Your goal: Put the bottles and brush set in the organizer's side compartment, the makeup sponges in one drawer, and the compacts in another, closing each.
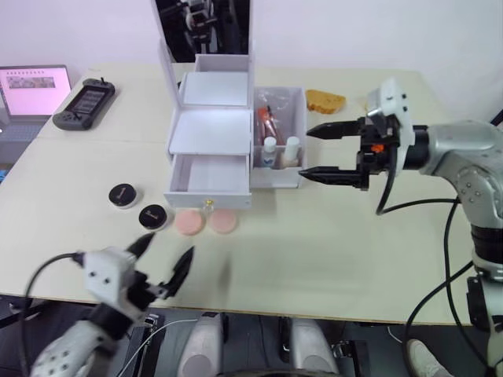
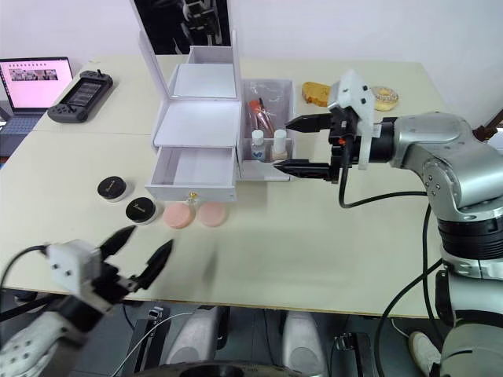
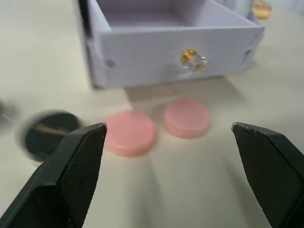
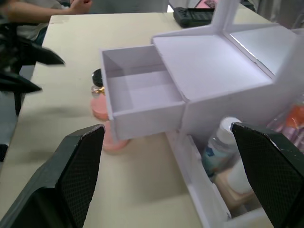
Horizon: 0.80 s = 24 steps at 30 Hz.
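The white organizer (image 1: 208, 129) stands mid-table with its mirror lid up and its lower drawer (image 1: 211, 174) pulled out and empty. Its side compartment (image 1: 296, 106) holds two white-capped bottles (image 1: 269, 149) and the brush set (image 1: 266, 122). In front of the drawer lie two pink makeup sponges (image 1: 189, 222), side by side. Two black round compacts (image 1: 122, 195) rest to their left. My left gripper (image 1: 169, 246) hovers open near the table's front edge, short of the sponges (image 3: 129, 132). Just right of the side compartment, my right gripper (image 1: 305, 153) is open and holds nothing.
A dark game console (image 1: 85, 104) and a laptop (image 1: 33, 90) sit at the back left. A piece of bread (image 1: 324, 100) and a doughnut-like round (image 2: 383, 97) lie behind the right arm. A person's hand (image 4: 78, 5) rests beyond the table's left edge.
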Each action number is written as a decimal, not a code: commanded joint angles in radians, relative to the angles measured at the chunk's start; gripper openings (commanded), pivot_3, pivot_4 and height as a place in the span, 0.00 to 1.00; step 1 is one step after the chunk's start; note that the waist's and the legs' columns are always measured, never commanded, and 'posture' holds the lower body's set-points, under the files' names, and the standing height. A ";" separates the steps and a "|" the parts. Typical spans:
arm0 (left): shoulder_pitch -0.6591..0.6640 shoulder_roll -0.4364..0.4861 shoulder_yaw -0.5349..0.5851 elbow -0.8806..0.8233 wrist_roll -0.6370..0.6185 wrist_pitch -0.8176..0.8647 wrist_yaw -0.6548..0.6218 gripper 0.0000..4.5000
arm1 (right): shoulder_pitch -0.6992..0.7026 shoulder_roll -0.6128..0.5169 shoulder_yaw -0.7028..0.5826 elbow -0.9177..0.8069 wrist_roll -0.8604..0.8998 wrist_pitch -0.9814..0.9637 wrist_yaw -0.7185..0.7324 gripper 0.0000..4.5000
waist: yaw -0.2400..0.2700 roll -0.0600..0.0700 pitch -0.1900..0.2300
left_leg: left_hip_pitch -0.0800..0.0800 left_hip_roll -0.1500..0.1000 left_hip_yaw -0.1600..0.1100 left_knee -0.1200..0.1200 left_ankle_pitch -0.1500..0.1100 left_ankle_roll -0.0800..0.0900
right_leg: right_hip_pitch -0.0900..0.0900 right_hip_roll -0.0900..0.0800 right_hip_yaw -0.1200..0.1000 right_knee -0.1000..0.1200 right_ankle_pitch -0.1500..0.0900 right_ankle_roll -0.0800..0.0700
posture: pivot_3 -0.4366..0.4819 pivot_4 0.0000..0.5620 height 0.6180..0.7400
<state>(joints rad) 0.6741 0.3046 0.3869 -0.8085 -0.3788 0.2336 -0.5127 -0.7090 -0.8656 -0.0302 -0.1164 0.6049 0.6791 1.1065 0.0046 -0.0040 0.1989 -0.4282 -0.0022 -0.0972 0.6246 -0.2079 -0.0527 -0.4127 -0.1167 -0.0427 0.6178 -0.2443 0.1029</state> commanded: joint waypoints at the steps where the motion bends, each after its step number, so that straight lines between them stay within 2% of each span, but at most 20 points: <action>1: 0.029 0.035 0.165 0.238 -0.015 -0.209 -0.118 0.99 | 0.048 -0.031 -0.145 0.129 -0.028 -0.133 0.013 1.00 | 0.003 0.000 0.000 | -0.001 0.000 0.002 0.000 0.000 0.000 | 0.000 -0.001 0.001 -0.001 0.001 -0.001 | 0.48 0.27 1.00; 4: 0.001 0.115 0.266 0.418 -0.096 -0.262 -0.232 0.99 | 0.151 -0.079 -0.204 0.201 -0.075 -0.239 0.052 1.00 | 0.012 -0.001 0.000 | -0.002 0.000 0.006 0.000 -0.002 0.000 | 0.000 -0.002 0.003 -0.004 0.002 -0.003 | 0.48 0.27 1.00; 6: -0.050 0.190 0.313 0.531 -0.155 -0.252 -0.305 0.99 | 0.226 -0.095 -0.246 0.208 -0.061 -0.232 0.061 1.00 | 0.010 -0.001 0.000 | -0.004 0.000 0.009 0.001 -0.003 0.001 | -0.001 -0.002 0.003 -0.004 0.001 -0.002 | 0.48 0.27 1.00; 10: -0.203 0.356 0.395 0.792 -0.187 -0.268 -0.393 0.99 | 0.387 -0.112 -0.318 0.231 -0.082 -0.273 0.063 1.00 | 0.007 -0.001 0.000 | -0.004 0.001 0.010 0.001 -0.002 0.001 | -0.003 -0.002 0.003 0.001 0.002 -0.001 | 0.48 0.27 1.00; 14: -0.324 0.495 0.425 0.996 -0.190 -0.274 -0.474 0.99 | 0.461 -0.113 -0.362 0.311 -0.134 -0.342 0.012 1.00 | -0.015 0.000 0.000 | 0.000 0.002 0.013 0.002 -0.002 0.001 | -0.002 -0.002 0.005 0.003 0.002 0.001 | 0.48 0.27 1.00; 16: -0.373 0.539 0.424 1.074 -0.178 -0.290 -0.497 0.99 | 0.464 -0.111 -0.360 0.366 -0.181 -0.369 -0.047 1.00 | -0.024 0.000 0.000 | 0.003 0.002 0.013 0.002 -0.002 0.001 | 0.000 -0.002 0.005 0.003 0.001 0.002 | 0.48 0.27 1.00; 18: -0.418 0.573 0.416 1.133 -0.171 -0.294 -0.514 0.99 | 0.458 -0.125 -0.342 0.405 -0.182 -0.303 -0.046 1.00 | -0.028 0.000 -0.001 | 0.003 0.003 0.015 0.002 -0.002 0.001 | -0.001 -0.002 0.007 0.003 0.001 0.002 | 0.48 0.27 1.00; 24: -0.502 0.626 0.385 1.221 -0.154 -0.297 -0.561 0.99 | 0.471 -0.118 -0.358 0.410 -0.159 -0.199 -0.060 1.00 | -0.014 -0.002 -0.002 | 0.004 0.004 0.018 -0.001 -0.002 0.001 | -0.007 -0.001 0.010 0.007 0.003 -0.001 | 0.48 0.27 0.99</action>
<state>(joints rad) 0.1796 0.9033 0.7644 0.4071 -0.5350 -0.0537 -1.0638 -0.2401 -0.9680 -0.3601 0.3154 0.4241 0.4664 1.0393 -0.0092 -0.0057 0.1974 -0.4245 0.0156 -0.0581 0.6272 -0.2120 -0.0532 -0.4309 -0.1104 -0.0219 0.6266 -0.2397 0.1003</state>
